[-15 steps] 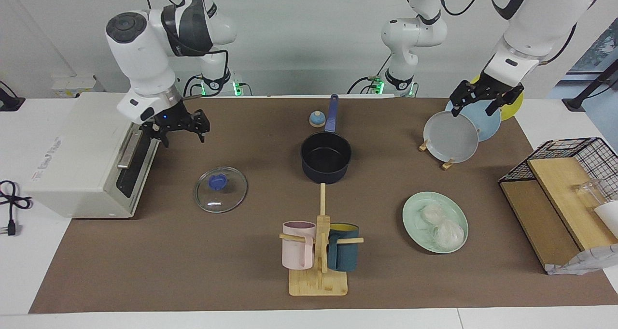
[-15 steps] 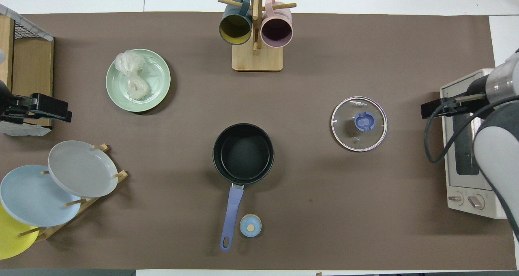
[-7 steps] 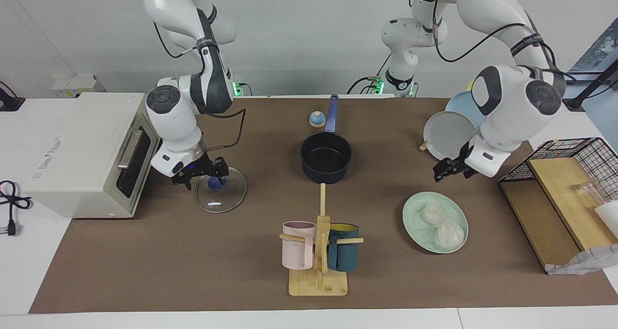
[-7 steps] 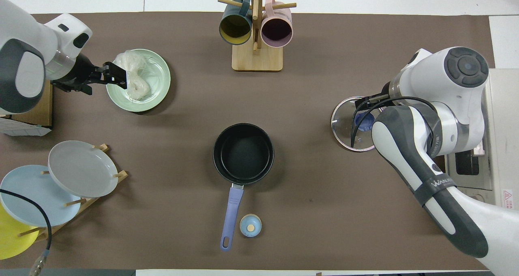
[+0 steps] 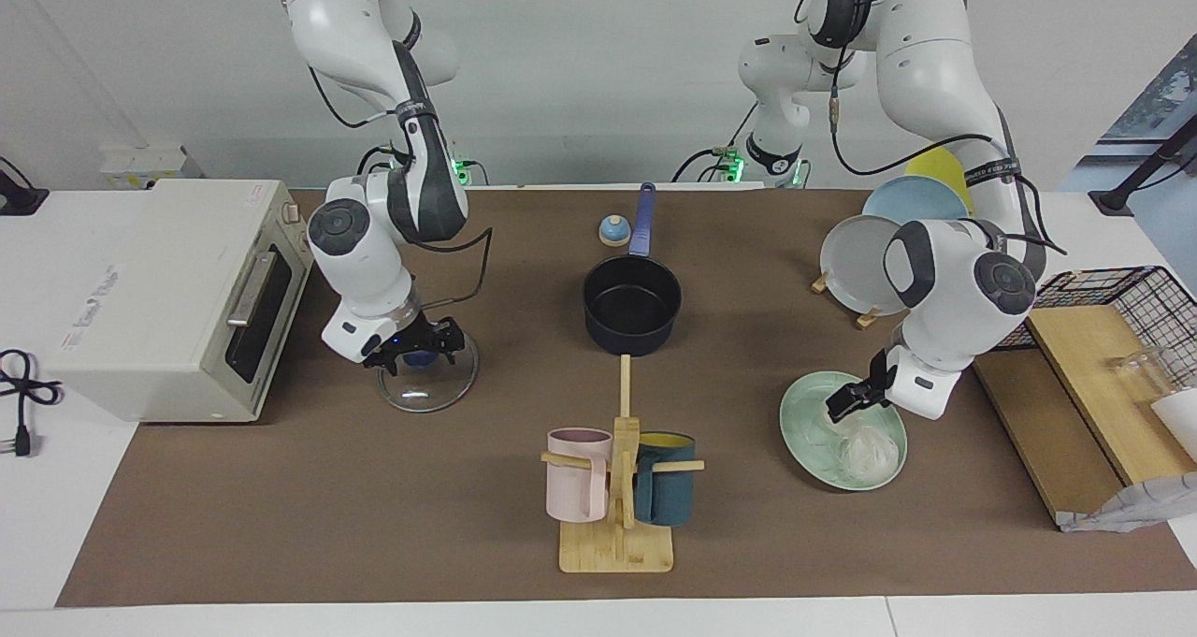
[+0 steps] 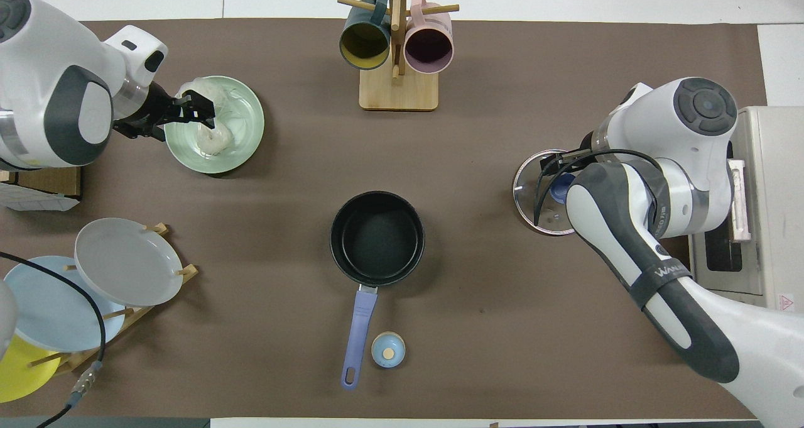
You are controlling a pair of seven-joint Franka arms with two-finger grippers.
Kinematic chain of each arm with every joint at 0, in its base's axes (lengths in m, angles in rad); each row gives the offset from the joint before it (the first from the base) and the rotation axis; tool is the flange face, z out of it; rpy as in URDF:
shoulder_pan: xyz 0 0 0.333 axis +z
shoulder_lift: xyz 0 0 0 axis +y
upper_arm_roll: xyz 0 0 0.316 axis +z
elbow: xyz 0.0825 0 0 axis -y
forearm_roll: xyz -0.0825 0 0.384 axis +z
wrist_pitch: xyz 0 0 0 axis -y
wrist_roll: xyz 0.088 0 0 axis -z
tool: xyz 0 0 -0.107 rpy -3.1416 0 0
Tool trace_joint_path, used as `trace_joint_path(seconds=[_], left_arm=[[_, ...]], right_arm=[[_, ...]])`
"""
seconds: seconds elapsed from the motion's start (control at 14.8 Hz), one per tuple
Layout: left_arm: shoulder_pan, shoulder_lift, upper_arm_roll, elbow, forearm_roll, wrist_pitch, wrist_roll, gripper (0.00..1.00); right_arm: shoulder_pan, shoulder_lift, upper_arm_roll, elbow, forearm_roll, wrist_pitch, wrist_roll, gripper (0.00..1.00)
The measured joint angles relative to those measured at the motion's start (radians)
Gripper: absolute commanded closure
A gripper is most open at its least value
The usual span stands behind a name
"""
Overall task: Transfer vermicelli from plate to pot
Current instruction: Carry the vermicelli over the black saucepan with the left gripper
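the left gripper (image 5: 846, 399) hung open just over the noodles (image 6: 210, 136) on the green plate (image 5: 802, 436); the pot (image 5: 632, 306) sat mid-table (right gripper (image 5: 416, 347) open over the lid (image 5: 427, 380)).

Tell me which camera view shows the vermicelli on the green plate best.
The overhead view: the vermicelli lies pale against the plate, only partly covered by the left gripper. In the facing view the gripper hides the nest nearer the robots, leaving one faint nest visible.
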Motion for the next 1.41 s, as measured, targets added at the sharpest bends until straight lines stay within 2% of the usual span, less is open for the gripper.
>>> trace_joint_path(seconds=[0.34,0.4,0.47,0.54,0.61,0.81,0.88,1.21,1.41], left_arm=[[0.000,0.025,0.000,-0.008,0.006,0.102,-0.022,0.01],[0.000,0.028,0.000,-0.011,0.006,0.109,-0.025,0.12],[-0.001,0.030,0.000,-0.013,0.007,0.114,-0.029,0.35],[-0.001,0.031,0.000,-0.015,0.008,0.118,-0.033,0.56],[-0.003,0.031,0.000,-0.016,0.014,0.120,-0.034,1.00],[-0.006,0.031,0.001,-0.015,0.056,0.125,-0.038,1.00],[-0.006,0.031,0.001,-0.015,0.060,0.130,-0.038,1.00],[-0.005,0.007,0.002,0.021,0.052,0.094,-0.040,1.00],[-0.008,-0.097,-0.002,0.057,-0.017,-0.073,-0.053,1.00]], right_arm=[[0.004,0.000,0.000,-0.022,0.000,0.000,-0.035,0.00],[0.003,0.000,-0.001,-0.026,0.000,0.000,-0.039,0.00],[0.003,0.000,-0.001,-0.028,0.000,0.000,-0.042,0.02],[0.002,0.000,-0.001,-0.029,0.000,0.000,-0.044,0.08],[0.001,0.000,-0.002,-0.030,-0.001,0.000,-0.046,0.14],[0.000,0.000,-0.002,-0.032,-0.001,0.000,-0.066,0.41],[0.000,0.000,-0.003,-0.032,-0.002,0.000,-0.075,0.46],[0.000,-0.002,-0.003,-0.032,-0.005,0.000,-0.082,0.56],[0.003,-0.003,-0.003,-0.026,-0.009,-0.010,-0.083,0.56]])
